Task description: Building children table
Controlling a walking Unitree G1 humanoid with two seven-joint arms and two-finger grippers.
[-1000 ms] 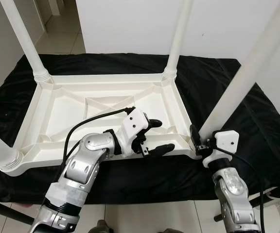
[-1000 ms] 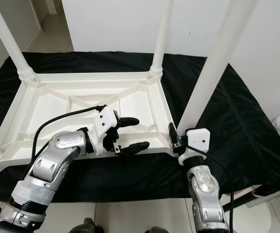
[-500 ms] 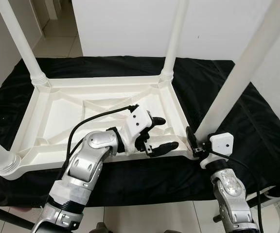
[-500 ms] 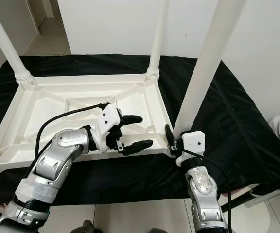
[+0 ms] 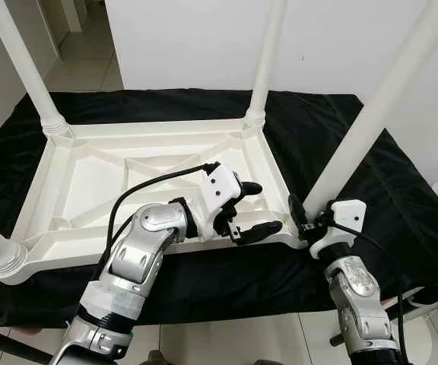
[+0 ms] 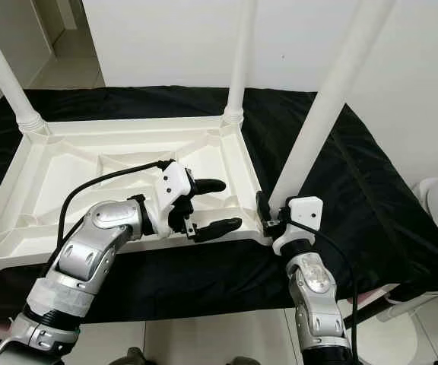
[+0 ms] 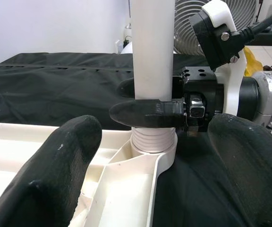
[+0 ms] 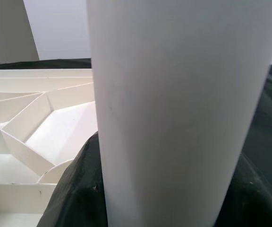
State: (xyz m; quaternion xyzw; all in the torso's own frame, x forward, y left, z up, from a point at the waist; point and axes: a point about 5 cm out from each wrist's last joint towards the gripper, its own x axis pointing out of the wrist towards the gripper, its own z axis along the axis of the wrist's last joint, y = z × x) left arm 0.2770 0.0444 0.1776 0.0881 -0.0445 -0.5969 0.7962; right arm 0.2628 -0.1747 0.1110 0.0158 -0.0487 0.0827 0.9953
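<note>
The white ribbed table [image 5: 158, 175] lay upside down mid-frame on the black-draped worktop [image 5: 401, 190], legs up, my right pincer [image 5: 304, 220] clamped round its near-right leg [image 5: 356, 144] and my left pincer [image 5: 255, 209] spread wide beside it.

A black cloth [image 5: 401, 198] covers the work surface; a white wall [image 5: 188, 38] stands behind, pale tiled floor [image 5: 82, 68] beyond.

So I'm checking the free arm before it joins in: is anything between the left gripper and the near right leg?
Only a finger of the right gripper: the open left gripper faces the leg across bare tabletop; the right gripper already clamps it.
</note>
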